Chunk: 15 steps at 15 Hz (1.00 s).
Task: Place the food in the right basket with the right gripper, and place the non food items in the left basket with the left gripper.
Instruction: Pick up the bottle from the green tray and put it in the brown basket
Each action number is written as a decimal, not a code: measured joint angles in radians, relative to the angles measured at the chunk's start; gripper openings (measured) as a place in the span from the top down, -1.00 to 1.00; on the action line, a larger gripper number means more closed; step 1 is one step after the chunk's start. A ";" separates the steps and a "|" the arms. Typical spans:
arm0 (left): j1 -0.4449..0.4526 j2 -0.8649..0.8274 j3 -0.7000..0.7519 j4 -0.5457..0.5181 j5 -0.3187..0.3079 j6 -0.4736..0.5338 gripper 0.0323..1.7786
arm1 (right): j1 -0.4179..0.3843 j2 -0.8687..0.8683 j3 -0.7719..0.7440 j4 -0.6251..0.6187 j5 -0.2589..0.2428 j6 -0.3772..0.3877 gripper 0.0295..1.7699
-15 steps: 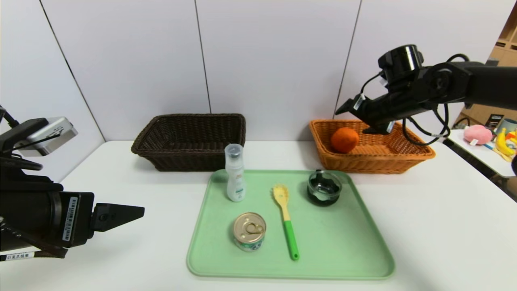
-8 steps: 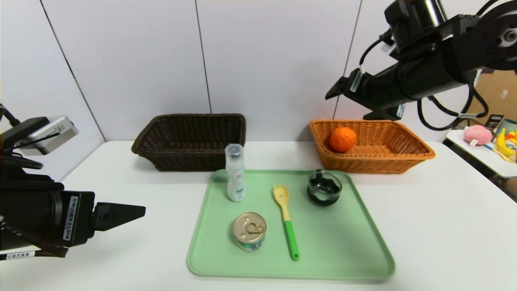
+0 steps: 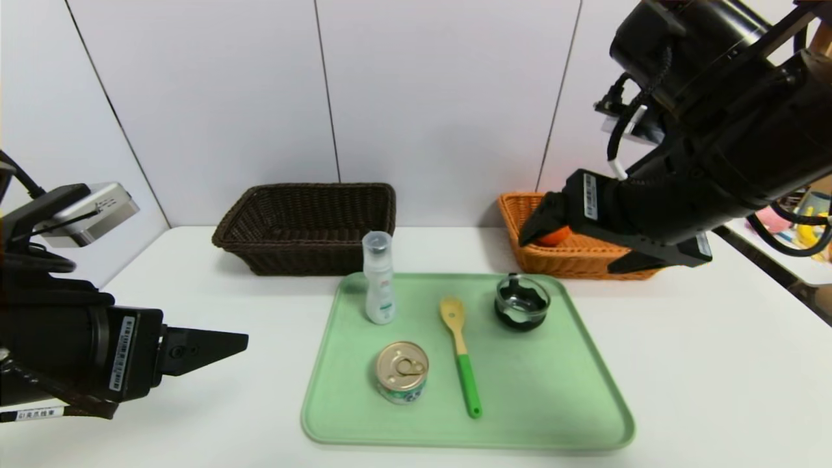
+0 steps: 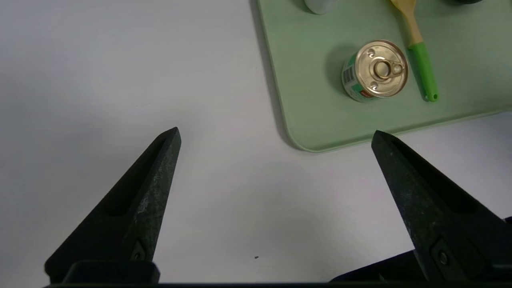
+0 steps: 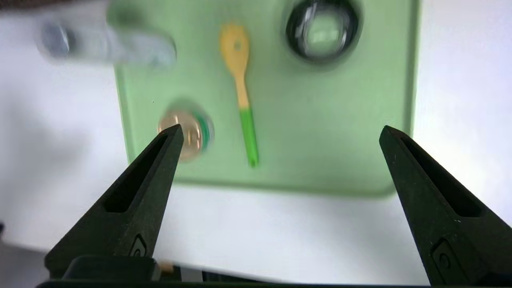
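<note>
Next, w/ right gripper (image 3: 572, 250) jaws wide & empty: centre over can (image 3: 402, 372), descend straight, close below lid rim.

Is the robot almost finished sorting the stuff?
Not yet. Done: the orange sits in the right basket. In hand: nothing; the right gripper is open above the tray. Left: can, bottle, spoon, dish.

Bright, even overhead light softens shadows on the white tabletop (image 3: 715, 364); the right wrist view smears with motion blur, bottle (image 5: 108, 50) worst, while the other 2 views stay sharp.
</note>
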 joint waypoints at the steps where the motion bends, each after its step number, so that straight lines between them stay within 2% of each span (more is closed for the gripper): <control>1: -0.036 0.002 0.003 -0.002 0.003 -0.014 -0.90 | 0.024 -0.009 0.006 0.030 0.019 0.000 -0.91; 3: -0.103 -0.003 0.051 -0.051 0.005 -0.022 -0.90 | 0.064 -0.039 0.061 0.023 0.030 -0.003 -0.91; 4: -0.128 -0.009 0.105 -0.117 0.005 -0.015 -0.90 | 0.077 -0.057 0.098 -0.004 0.029 -0.006 -0.91; 7: -0.170 -0.021 0.339 -0.424 -0.007 0.066 -0.90 | 0.088 -0.119 0.229 -0.144 0.018 -0.040 -0.91; 10: -0.189 -0.013 0.573 -0.781 -0.087 0.202 -0.90 | 0.086 -0.164 0.305 -0.183 -0.027 -0.086 -0.91; 12: -0.194 0.015 0.645 -0.970 -0.186 0.243 -0.90 | 0.085 -0.177 0.312 -0.184 -0.033 -0.086 -0.91; 13: -0.195 0.030 0.663 -1.026 -0.213 0.246 -0.90 | 0.084 -0.179 0.314 -0.183 -0.045 -0.085 -0.92; 15: -0.196 0.064 0.684 -1.100 -0.221 0.258 -0.90 | 0.077 -0.184 0.328 -0.182 -0.106 -0.096 -0.92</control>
